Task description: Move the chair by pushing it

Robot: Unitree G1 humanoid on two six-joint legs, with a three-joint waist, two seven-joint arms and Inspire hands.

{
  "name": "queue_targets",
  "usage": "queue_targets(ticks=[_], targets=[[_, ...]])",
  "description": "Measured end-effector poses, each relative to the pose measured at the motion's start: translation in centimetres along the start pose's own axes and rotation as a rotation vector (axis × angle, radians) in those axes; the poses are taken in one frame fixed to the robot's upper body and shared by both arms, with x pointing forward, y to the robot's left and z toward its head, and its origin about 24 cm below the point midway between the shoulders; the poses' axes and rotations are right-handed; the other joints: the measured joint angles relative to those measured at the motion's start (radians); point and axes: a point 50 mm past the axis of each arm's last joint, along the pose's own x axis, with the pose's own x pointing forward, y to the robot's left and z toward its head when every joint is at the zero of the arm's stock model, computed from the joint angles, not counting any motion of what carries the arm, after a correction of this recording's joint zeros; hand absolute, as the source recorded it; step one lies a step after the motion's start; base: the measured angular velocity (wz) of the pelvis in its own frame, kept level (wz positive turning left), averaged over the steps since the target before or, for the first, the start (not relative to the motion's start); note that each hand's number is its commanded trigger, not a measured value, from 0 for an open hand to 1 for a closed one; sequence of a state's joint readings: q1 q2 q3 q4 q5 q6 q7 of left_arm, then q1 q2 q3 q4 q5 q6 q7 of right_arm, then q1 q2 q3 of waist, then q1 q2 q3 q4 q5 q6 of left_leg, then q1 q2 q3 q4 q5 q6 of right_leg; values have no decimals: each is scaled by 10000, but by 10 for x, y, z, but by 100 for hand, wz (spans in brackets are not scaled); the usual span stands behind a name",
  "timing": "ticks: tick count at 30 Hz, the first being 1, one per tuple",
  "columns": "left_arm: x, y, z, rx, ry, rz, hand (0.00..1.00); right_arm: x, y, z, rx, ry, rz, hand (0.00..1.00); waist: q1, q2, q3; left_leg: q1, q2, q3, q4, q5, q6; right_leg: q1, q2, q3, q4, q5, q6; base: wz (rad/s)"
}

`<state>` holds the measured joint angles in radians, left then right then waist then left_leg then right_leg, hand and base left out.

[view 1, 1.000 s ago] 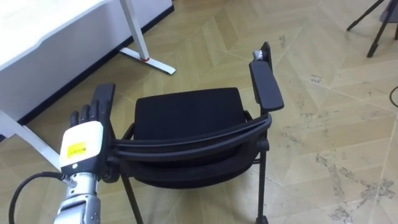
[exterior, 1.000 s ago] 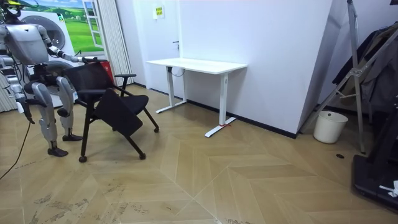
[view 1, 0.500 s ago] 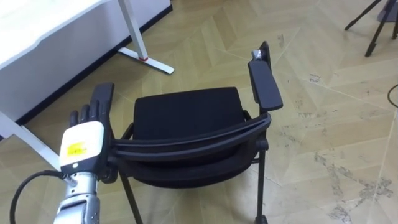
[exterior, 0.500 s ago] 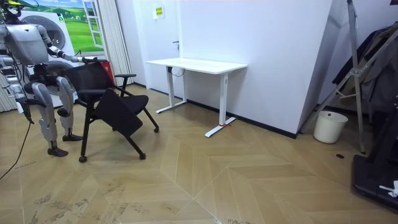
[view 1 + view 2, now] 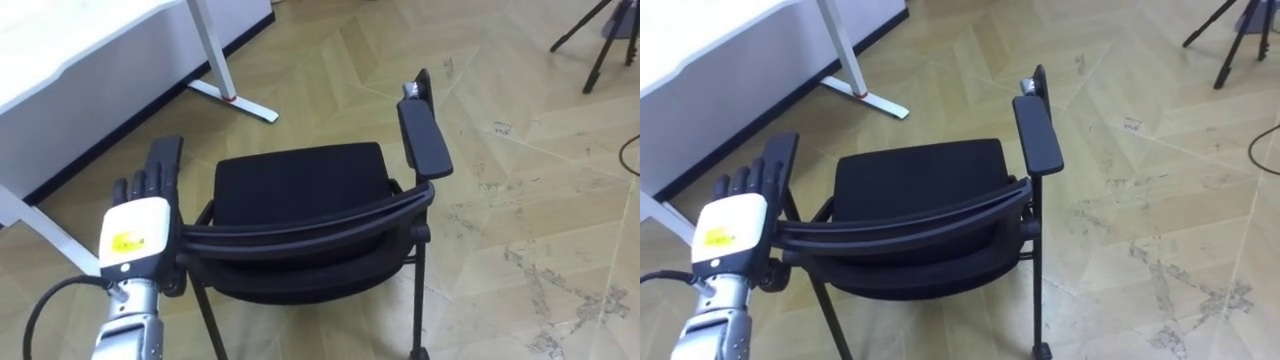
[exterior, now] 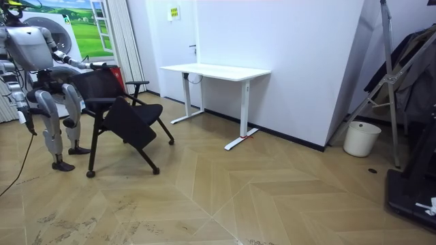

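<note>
While my robot stands behind the chair (image 5: 300, 188), I see its left robot hand (image 5: 135, 235) resting open, straight-fingered, at the backrest's left end.

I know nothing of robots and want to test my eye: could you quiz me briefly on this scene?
1. True or false: the left hand is curled round the black chair's seat.
2. What stands ahead on the robot's left? A) white desk B) sofa C) fridge
3. Fill in: the chair stands on a ___ floor.
Key: 1 false, its fingers lie straight by the backrest's left end; 2 A; 3 wooden.
</note>
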<state>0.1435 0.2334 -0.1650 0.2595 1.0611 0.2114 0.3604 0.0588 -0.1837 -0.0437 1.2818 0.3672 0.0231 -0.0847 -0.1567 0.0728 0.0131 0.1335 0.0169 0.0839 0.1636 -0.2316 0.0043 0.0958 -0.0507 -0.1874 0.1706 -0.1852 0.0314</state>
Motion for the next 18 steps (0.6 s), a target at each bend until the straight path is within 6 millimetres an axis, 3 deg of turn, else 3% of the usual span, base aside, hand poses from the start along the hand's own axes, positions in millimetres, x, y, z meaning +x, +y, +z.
queue_targets(ticks=[5,6,7,8,9,18], targets=[[0,-2,-1,20,85,48,0,0,1,2,-16,-84,-39,0,-5,-2,-3,-7,1,82,-2,14,19,-64,0,87,35,4,1,-3],[0,-2,-1,24,92,62,50,0,1,2,-13,-97,-34,0,-6,-4,-4,-6,0,94,-2,14,20,-67,0,95,41,5,2,-4],[0,-3,-1,20,99,74,78,0,1,3,-12,-115,-27,0,-6,-9,-8,-4,0,107,-2,15,22,-69,-1,104,45,9,7,0],[1,-3,-1,22,104,75,95,0,1,3,-10,-135,-18,0,-6,-10,-9,-2,0,116,-2,17,24,-69,-2,112,50,14,9,0],[1,-3,-1,30,109,73,100,0,1,3,-11,-148,-13,0,-7,-10,-10,-1,-1,118,-1,19,27,-71,-2,116,49,15,10,0],[7,-4,1,71,95,37,100,0,4,10,6,-433,74,0,-50,-3,-54,-16,-46,119,-1,36,55,-63,-27,169,47,75,48,0]])
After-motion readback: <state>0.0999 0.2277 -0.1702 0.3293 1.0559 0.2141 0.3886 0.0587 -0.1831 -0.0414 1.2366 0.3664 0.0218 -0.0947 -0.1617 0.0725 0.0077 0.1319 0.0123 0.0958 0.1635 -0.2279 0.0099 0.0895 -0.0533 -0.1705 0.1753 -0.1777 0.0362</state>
